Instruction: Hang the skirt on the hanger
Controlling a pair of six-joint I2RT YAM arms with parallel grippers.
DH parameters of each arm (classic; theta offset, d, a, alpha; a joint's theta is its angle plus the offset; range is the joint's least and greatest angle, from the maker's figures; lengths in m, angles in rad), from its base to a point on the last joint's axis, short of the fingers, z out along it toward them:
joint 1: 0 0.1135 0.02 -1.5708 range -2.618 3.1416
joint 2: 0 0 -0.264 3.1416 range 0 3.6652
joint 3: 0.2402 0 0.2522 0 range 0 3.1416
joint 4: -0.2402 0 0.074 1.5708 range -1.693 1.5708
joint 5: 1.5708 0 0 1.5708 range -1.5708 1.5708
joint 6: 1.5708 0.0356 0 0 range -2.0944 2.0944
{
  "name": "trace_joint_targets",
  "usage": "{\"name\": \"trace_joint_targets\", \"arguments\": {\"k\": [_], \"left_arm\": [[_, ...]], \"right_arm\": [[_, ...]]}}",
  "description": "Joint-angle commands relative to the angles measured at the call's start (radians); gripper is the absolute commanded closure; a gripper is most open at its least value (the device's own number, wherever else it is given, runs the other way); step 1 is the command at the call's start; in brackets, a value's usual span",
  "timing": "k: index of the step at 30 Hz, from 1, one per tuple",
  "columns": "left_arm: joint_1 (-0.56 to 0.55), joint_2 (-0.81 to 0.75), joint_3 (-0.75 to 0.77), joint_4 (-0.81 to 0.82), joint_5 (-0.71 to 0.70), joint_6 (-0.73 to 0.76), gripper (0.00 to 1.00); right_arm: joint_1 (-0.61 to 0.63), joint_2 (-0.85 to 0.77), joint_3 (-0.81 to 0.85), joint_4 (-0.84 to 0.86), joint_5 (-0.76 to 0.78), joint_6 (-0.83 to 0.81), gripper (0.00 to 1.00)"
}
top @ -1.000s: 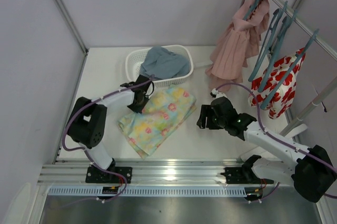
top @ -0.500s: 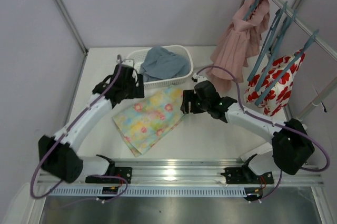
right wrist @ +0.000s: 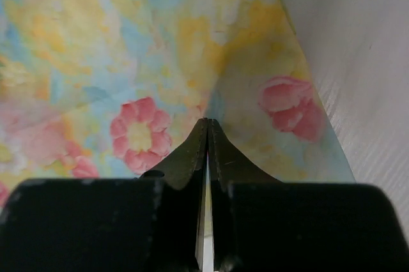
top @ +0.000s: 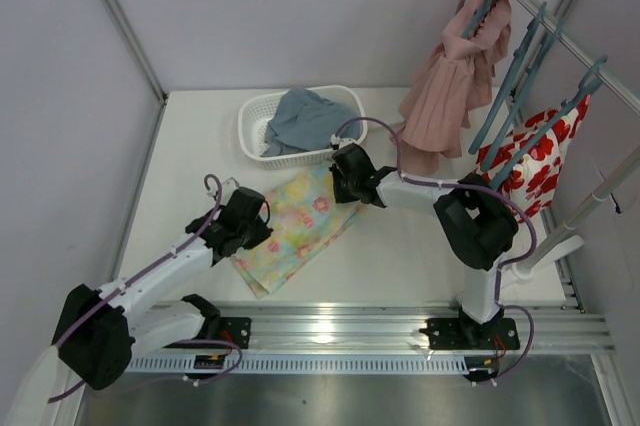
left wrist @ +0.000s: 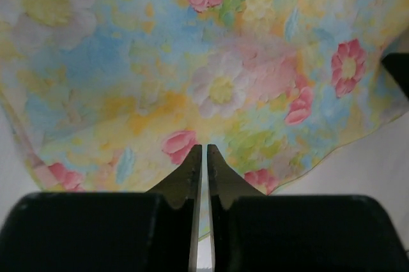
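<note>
Where its tips meet cloth, the right gripper (right wrist: 208, 120) has its jaws pressed together on a raised fold of the skirt (top: 300, 221), w/ creases running to the tips. On the left gripper (left wrist: 203, 147) the jaws sit nearly together, only a hairline slit btwn them, tips at the cloth edge. It seems to pinch no fabric, though that wrist view is too close to be sure. The skirt lies spread on the table (top: 400, 256) btwn both arms, just in front of the basket (top: 248, 131). The hanger (top: 510, 81) hangs among like ones at far right, well apart from the skirt.
</note>
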Motion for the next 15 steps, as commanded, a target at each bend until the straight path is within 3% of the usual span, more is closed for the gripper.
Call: {"name": "trace_joint_targets", "arguments": {"k": [1,6,10,15], "left_arm": [[-0.001,0.072,0.006,0.097,-0.037,-0.091,0.93],[0.066,0.196,0.041,0.063,-0.037,-0.074,0.96],[0.135,0.207,0.044,0.058,-0.034,-0.017,1.00],[0.241,0.282,0.095,0.054,-0.031,0.142,1.00]], "right_arm": [[-0.001,0.040,0.040,-0.012,0.039,0.002,1.00],[0.009,0.013,-0.033,-0.022,0.060,0.015,1.00],[0.020,-0.048,-0.126,0.001,0.062,0.045,1.00],[0.081,-0.119,-0.245,0.026,0.100,0.106,1.00]]}}
